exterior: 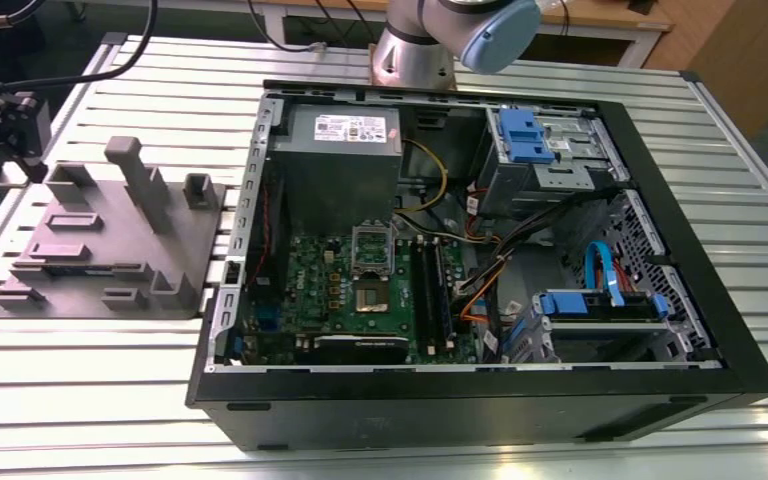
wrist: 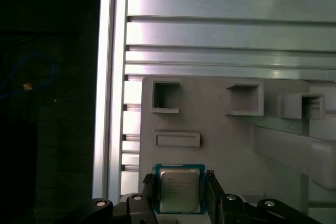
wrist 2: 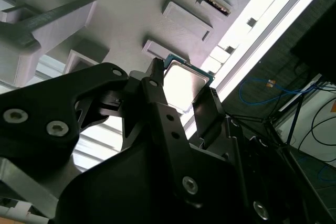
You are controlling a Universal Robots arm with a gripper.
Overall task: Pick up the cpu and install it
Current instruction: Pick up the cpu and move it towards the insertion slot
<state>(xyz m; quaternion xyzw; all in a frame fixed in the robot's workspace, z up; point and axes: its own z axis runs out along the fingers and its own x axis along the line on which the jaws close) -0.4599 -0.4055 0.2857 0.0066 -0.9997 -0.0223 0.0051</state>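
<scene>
The cpu, a flat square chip with a silver top and a thin dark rim, sits between my black fingers in both wrist views. My gripper is shut on the cpu, one finger on each of two opposite edges. It hangs over the grey fixture block. In the exterior view my gripper is at the far left, over the far left corner of that block. The open socket lies on the green motherboard in the computer case, its silver frame swung up.
Posts and pockets stand up from the fixture block. The slatted aluminium table ends just beside my gripper, with dark floor and cables beyond. Inside the case are a grey power supply, drive cages and loose wires.
</scene>
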